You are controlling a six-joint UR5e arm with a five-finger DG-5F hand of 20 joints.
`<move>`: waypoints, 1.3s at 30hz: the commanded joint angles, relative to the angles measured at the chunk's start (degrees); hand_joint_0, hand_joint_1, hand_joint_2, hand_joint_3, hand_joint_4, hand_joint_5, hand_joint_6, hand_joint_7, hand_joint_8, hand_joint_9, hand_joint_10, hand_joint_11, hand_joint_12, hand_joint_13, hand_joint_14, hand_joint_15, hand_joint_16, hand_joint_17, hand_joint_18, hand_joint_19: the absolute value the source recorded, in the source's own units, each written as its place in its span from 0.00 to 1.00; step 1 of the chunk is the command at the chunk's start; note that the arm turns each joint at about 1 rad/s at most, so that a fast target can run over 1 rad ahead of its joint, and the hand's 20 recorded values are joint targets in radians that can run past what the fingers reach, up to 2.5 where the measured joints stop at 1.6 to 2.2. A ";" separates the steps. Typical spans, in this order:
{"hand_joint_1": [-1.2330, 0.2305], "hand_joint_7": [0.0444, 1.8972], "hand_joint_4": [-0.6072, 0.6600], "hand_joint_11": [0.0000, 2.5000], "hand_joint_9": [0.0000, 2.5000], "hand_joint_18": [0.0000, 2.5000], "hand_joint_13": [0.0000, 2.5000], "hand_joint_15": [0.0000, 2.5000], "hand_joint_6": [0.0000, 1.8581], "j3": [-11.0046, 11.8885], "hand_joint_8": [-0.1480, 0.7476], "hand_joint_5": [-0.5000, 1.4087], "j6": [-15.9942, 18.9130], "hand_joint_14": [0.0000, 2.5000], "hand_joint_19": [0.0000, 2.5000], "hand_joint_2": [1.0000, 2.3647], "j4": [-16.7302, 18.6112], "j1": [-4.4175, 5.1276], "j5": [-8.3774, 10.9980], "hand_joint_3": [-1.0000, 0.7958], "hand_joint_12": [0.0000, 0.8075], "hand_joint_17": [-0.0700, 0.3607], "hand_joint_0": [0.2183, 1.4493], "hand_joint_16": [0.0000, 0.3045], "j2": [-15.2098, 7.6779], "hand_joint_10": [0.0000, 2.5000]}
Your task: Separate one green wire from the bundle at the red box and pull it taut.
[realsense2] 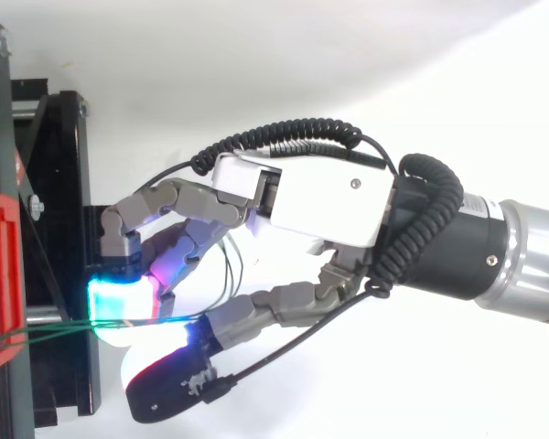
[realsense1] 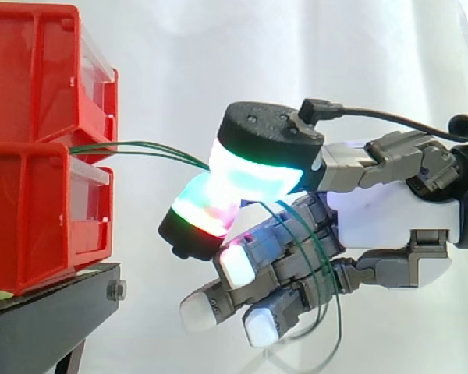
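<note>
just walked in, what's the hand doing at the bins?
The hand pinches green wires between two glowing pads, just off the red bins. Two strands run from the gap between the bins to the pinch, nearly straight with a slight bow. Behind the pinch, slack loops down over the other fingers. I can't tell whether one wire is singled out.
</note>
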 commanded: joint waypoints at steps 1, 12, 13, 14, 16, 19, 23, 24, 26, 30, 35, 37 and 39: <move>0.28 0.61 0.64 0.25 0.39 0.36 0.32 0.12 0.48 0.03 0.54 0.17 0.02 0.00 0.17 0.00 0.00 -0.03 -0.06 0.28 0.41 0.42 0.32 0.16 0.00 0.01; 0.50 0.61 0.64 0.25 0.40 0.36 0.32 0.12 0.47 0.29 0.55 0.17 0.02 0.00 0.19 0.00 0.00 -0.30 -0.06 0.31 0.41 0.43 0.31 0.17 0.00 0.01; 0.48 0.62 0.64 0.24 0.40 0.36 0.32 0.12 0.47 0.29 0.55 0.17 0.02 0.00 0.19 0.01 0.00 -0.30 -0.06 0.33 0.41 0.43 0.31 0.17 0.09 0.01; 0.45 0.62 0.64 0.25 0.39 0.36 0.32 0.12 0.47 0.29 0.55 0.17 0.02 0.00 0.19 0.01 0.00 -0.30 -0.06 0.36 0.41 0.43 0.31 0.17 0.00 0.01; 0.42 0.64 0.65 0.25 0.39 0.36 0.32 0.12 0.47 0.29 0.56 0.17 0.02 0.00 0.19 0.01 0.00 -0.30 -0.06 0.39 0.41 0.43 0.31 0.17 0.00 0.01; 0.36 0.65 0.63 0.25 0.39 0.36 0.31 0.12 0.47 0.29 0.55 0.17 0.02 0.00 0.19 0.01 0.00 -0.30 -0.06 0.42 0.41 0.43 0.31 0.17 0.00 0.01; 0.32 0.61 0.62 0.25 0.38 0.36 0.32 0.12 0.47 0.29 0.55 0.17 0.02 0.00 0.18 0.01 0.00 -0.30 -0.06 0.39 0.42 0.43 0.33 0.17 0.00 0.01; 0.31 0.61 0.62 0.25 0.38 0.36 0.32 0.12 0.47 0.29 0.55 0.17 0.02 0.00 0.18 0.01 0.00 -0.39 -0.06 0.39 0.42 0.43 0.34 0.17 0.00 0.01; 0.31 0.61 0.62 0.25 0.38 0.36 0.32 0.12 0.47 0.29 0.55 0.17 0.02 0.00 0.18 0.01 0.00 -0.30 -0.06 0.36 0.42 0.42 0.35 0.16 0.00 0.01; 0.30 0.59 0.62 0.25 0.38 0.36 0.33 0.12 0.48 0.29 0.54 0.17 0.02 0.00 0.18 0.00 0.00 -0.30 -0.06 0.30 0.41 0.42 0.37 0.16 0.00 0.01; 0.28 0.59 0.60 0.25 0.39 0.37 0.33 0.12 0.48 0.29 0.54 0.17 -0.07 0.00 0.17 0.00 0.00 -0.30 -0.06 0.28 0.41 0.42 0.38 0.16 0.00 0.01; 0.28 0.59 0.61 0.26 0.39 0.37 0.33 0.12 0.47 0.29 0.54 0.17 -0.07 0.00 0.17 0.00 0.00 -0.30 -0.06 0.28 0.41 0.42 0.38 0.16 0.00 0.01; 0.29 0.60 0.62 0.26 0.40 0.37 0.33 0.12 0.47 0.29 0.54 0.17 -0.07 0.00 0.17 0.00 0.00 -0.30 -0.06 0.28 0.41 0.42 0.37 0.16 0.00 0.01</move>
